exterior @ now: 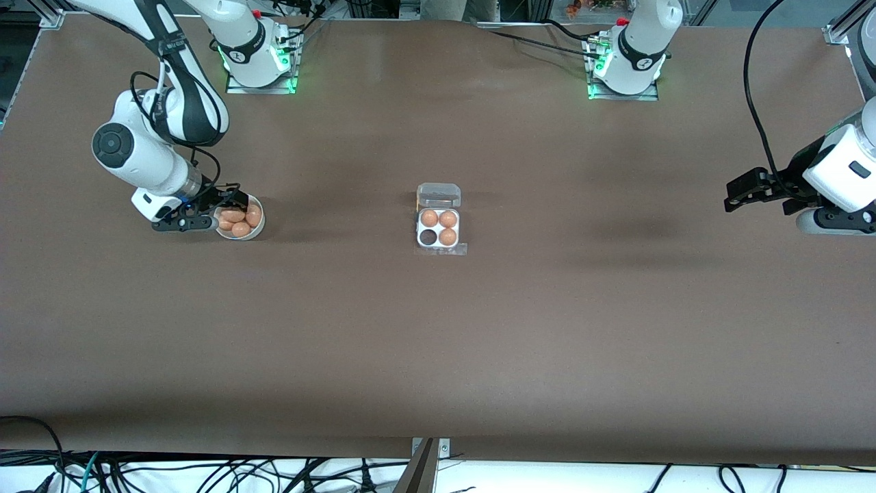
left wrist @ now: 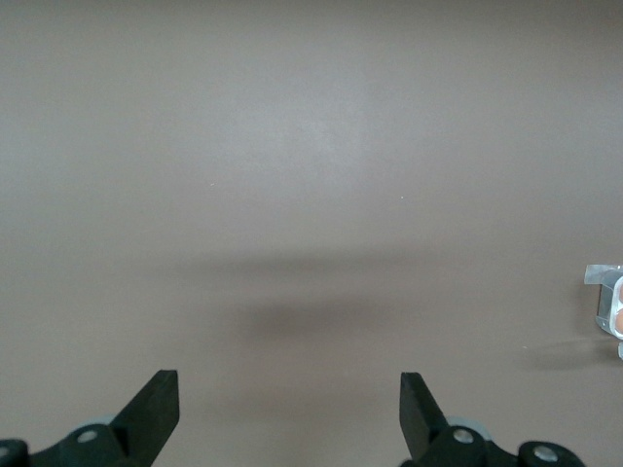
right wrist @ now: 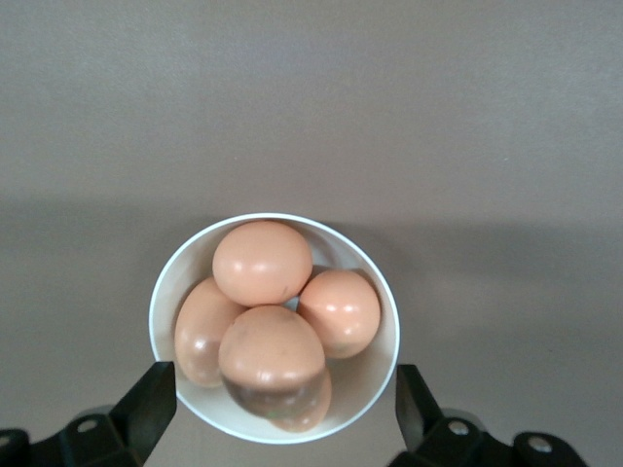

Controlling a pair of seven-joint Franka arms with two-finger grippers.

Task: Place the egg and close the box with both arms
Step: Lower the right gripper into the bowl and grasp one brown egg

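Box (left wrist: 609,304) cut off by left wrist view edge, only corner w/ bit of egg shows. Left gripper (left wrist: 289,399): finger tips only, rest below frame. Right gripper (right wrist: 284,394): same, lower fingers cropped. Bowl (right wrist: 167,292): bottom eggs (right wrist: 272,352) partly hidden under top ones, count unclear. Front view: left arm (exterior: 838,171) cut at edge; bowl rim partly hidden by right gripper.

Matt brown table (exterior: 547,329), clear glossy plastic box (exterior: 439,219), smooth glossy white bowl (right wrist: 382,375).
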